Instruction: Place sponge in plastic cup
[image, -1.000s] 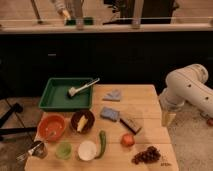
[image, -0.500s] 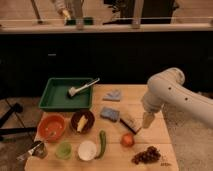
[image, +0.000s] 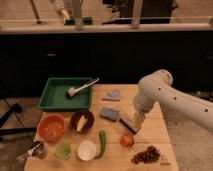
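Observation:
A blue sponge (image: 109, 114) lies flat in the middle of the wooden table (image: 155, 132). A darker block-shaped sponge (image: 127, 123) lies just right of it. A green plastic cup (image: 63, 150) stands upright near the front left edge. My gripper (image: 136, 128) hangs from the white arm (image: 157, 92), which reaches in from the right. The gripper is well above the table at the right end of the darker sponge, and it hides part of that sponge. It is far to the right of the cup.
A green tray (image: 55, 102) with a dish brush (image: 82, 88) sits at the back left, and a blue cloth (image: 112, 95) lies behind the sponges. In front are an orange bowl (image: 51, 127), a dark bowl (image: 82, 121), a white cup (image: 87, 150), a green vegetable (image: 102, 143), a red fruit (image: 127, 140) and grapes (image: 147, 155).
The arm has swung in from the right edge of the table and come down, bringing the gripper toward the darker sponge. The objects on the table have not moved.

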